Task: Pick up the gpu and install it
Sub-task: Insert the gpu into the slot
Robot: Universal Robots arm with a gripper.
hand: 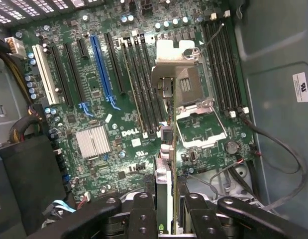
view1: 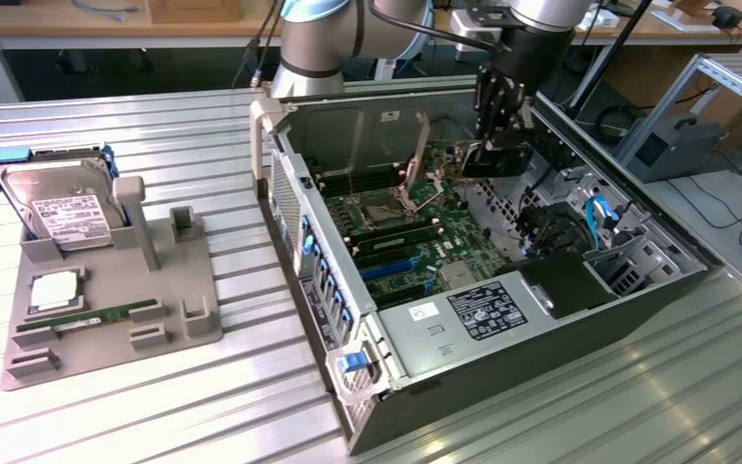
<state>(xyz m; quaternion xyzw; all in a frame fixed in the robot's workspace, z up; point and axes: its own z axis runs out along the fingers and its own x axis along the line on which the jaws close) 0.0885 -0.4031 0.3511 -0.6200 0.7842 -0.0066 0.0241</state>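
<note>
White DELL lettering is printed on the green motherboard, beside the silver finned heatsink. The white sticker on the grey case wall bears unreadable print.

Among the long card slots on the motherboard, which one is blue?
The blue slot, which lies between black slots. The white slot sits at the end of the row, and the remaining ones are black.

Arches the arm over, points the wrist straight down, holds the gripper low, clamps the jaws partway closed, flat against both faces of the gpu.
</note>
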